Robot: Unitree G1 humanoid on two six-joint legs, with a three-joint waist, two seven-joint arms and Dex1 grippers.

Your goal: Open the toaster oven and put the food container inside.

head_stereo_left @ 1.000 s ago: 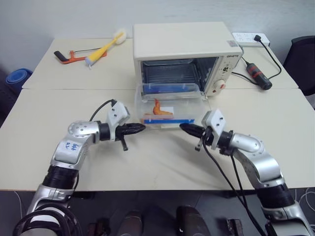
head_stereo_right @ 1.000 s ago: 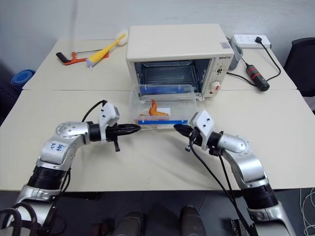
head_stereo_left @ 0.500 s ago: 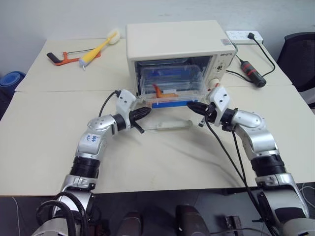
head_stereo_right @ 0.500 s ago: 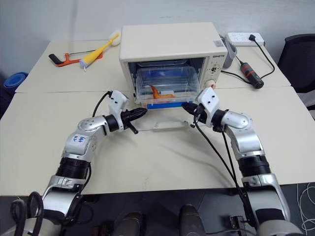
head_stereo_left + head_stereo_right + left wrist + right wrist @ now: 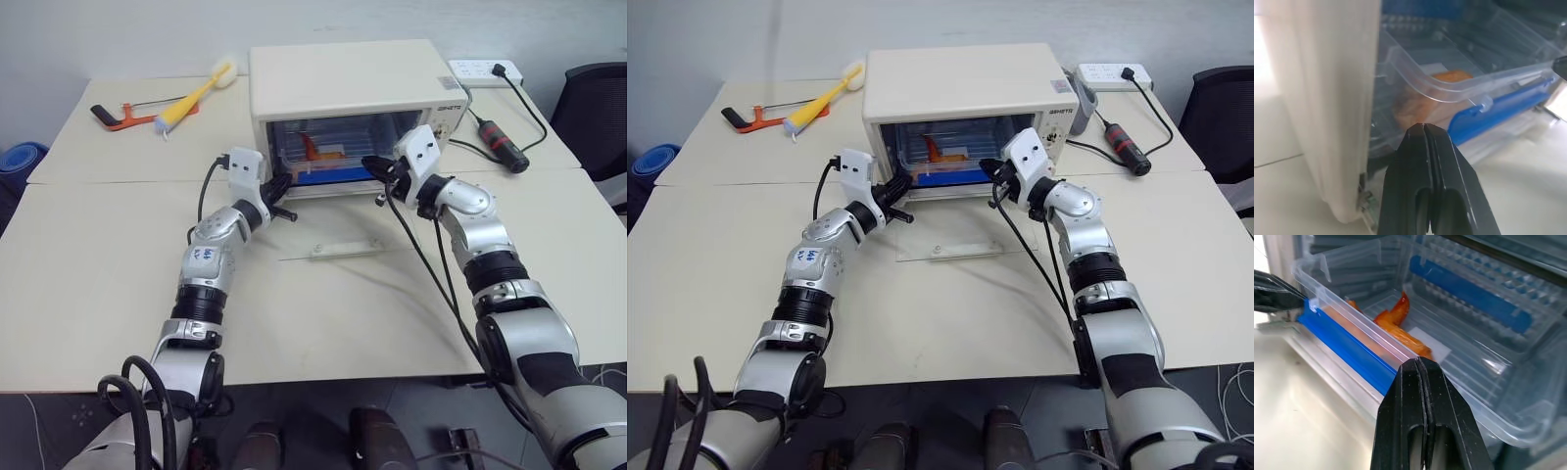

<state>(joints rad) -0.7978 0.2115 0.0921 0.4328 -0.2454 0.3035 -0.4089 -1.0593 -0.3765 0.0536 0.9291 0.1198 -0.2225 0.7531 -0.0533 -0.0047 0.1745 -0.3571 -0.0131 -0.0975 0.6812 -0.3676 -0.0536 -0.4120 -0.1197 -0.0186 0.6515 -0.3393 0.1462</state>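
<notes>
Two closed grippers are now at the mouth of the toaster oven (image 5: 348, 98), upper centre of the head view: left gripper (image 5: 277, 186) against the left end of the food container (image 5: 323, 162), right gripper (image 5: 375, 166) at its right end, both with fingers pressed together and holding nothing. A second ago the container was over the open glass door in front of the oven; half a second ago it was at the opening, pinched between the two fingertips; now most of it lies inside the cavity on the rack. Orange food piece (image 5: 1400, 320) and near blue clip strip (image 5: 1347, 350) are visible at the front edge. Glass door (image 5: 338, 230) lies flat, open, below centre. Judgement: insertion is nearly complete; the container probably needs a final nudge before the arms back out.
</notes>
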